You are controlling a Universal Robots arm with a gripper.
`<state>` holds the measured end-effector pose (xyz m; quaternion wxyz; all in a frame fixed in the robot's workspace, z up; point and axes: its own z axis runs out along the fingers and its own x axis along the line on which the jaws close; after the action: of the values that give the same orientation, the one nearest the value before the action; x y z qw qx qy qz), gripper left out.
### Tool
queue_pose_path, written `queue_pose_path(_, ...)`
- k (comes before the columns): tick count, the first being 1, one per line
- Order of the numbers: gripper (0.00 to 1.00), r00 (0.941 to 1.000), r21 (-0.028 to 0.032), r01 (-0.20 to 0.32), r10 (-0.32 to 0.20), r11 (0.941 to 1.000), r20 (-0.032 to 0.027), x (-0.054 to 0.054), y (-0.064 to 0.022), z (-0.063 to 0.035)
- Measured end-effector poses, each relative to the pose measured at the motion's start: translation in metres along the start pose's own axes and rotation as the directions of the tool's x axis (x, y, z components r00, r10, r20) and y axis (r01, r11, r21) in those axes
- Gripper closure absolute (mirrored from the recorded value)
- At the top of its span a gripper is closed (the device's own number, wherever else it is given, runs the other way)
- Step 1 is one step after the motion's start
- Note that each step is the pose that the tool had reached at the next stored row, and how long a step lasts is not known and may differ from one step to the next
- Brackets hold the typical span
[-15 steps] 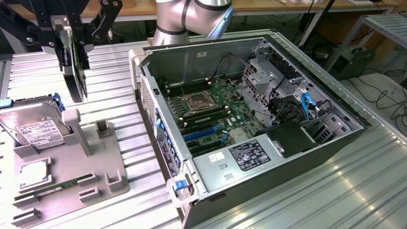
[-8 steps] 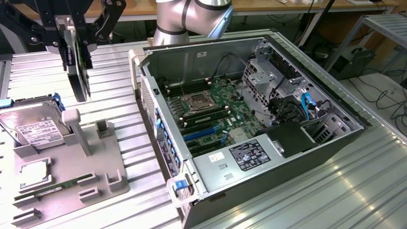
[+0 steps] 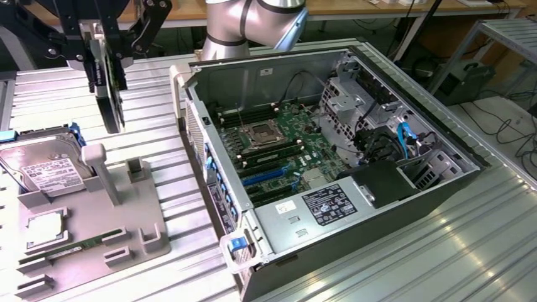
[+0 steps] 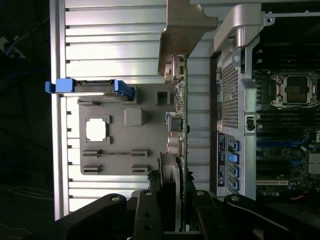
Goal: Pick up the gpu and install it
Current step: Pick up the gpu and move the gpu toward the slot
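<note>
Count from here: one gpu [image 3: 109, 100] in the gripper; one hard drive [image 3: 42, 167], one memory stick [image 3: 71, 245] and one processor chip [image 3: 46, 228] on the single grey tray [image 3: 138, 217]. One open computer case [image 3: 336, 157] sits at the exterior view's right. The gripper [image 3: 105, 55] has its fingers clamped on the gpu's upper edge. I see the card hanging in the air over the tray's case-side edge, clear of the case. Its long axis runs level, front to back, and it shows nearly edge-on in the exterior view.

Ribbed metal table [image 3: 470, 251]; wooden desk [image 3: 361, 9] behind; cables [image 3: 510, 119] on floor [image 3: 487, 143].
</note>
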<state>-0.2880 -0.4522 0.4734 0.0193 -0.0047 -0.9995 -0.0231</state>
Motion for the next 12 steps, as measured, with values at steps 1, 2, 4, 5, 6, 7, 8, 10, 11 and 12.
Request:
queue_pose_path(1,0.73,1.0,0.0,0.0,0.0,1.0,0.0,-0.001,0.0,0.0)
queue_pose_path(2,0.73,1.0,0.0,0.0,0.0,1.0,0.0,-0.002,0.0,-0.0001)
queue_pose_path(4,0.73,1.0,0.0001,0.0,0.0,1.0,-0.0001,-0.003,0.0001,-0.0002)
queue_pose_path(5,0.73,1.0,0.0,0.0,0.0,1.0,0.0,-0.004,0.0001,-0.0002)
queue_pose_path(6,0.73,1.0,0.0,0.0,0.0,1.0,0.0,-0.005,0.0001,-0.0002)
queue_pose_path(7,0.73,1.0,0.0001,0.0,0.0,1.0,-0.0001,-0.006,0.0001,-0.0003)
queue_pose_path(8,0.73,1.0,0.0001,0.0,0.0,1.0,-0.0001,-0.007,0.0001,-0.0003)
queue_pose_path(10,0.73,1.0,0.0001,0.0,0.0,1.0,0.0,-0.01,0.0001,-0.0004)
queue_pose_path(11,0.73,1.0,0.0001,0.0,0.0,1.0,0.0001,-0.011,0.0001,-0.0004)
queue_pose_path(12,0.73,1.0,0.0001,0.0,0.0,1.0,0.0,-0.012,0.0001,-0.0005)
